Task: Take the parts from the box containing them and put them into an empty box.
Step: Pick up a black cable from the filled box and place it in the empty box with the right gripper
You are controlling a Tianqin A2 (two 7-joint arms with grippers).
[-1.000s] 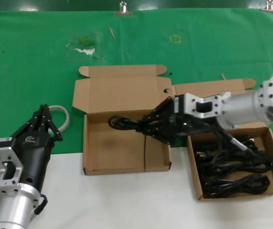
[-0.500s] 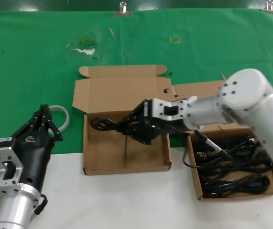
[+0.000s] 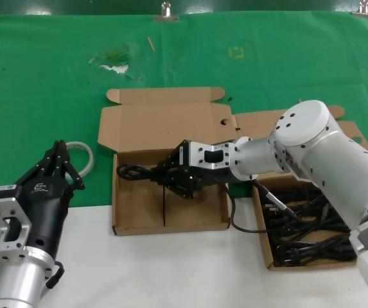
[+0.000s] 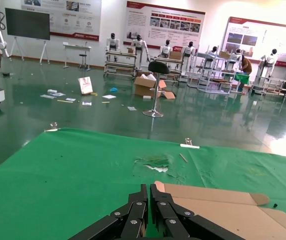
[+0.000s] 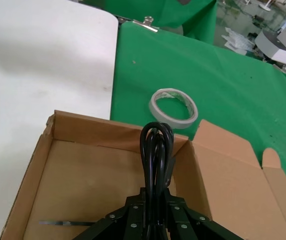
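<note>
Nearest, the left gripper (image 3: 60,156) rests parked with its fingers pressed together, beside the clear ring (image 3: 81,154)
Farther in, the right gripper (image 3: 166,174) clamps a black power cord (image 3: 135,171) over the empty box (image 3: 122,215); remaining cords (image 3: 312,234) lie in the right-hand box (image 3: 267,253)

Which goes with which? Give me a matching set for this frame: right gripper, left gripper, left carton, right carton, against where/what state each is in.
Things:
1. right gripper
2. left gripper
3. left carton
4. right carton

States:
A. holds several black power cords
B. parked at the table's near left, fingers together, next to the clear ring
C. over the left carton, shut on a coiled cord
D. bare tan floor, with nothing lying in it

Pairs: 1-C, 2-B, 3-D, 4-A
</note>
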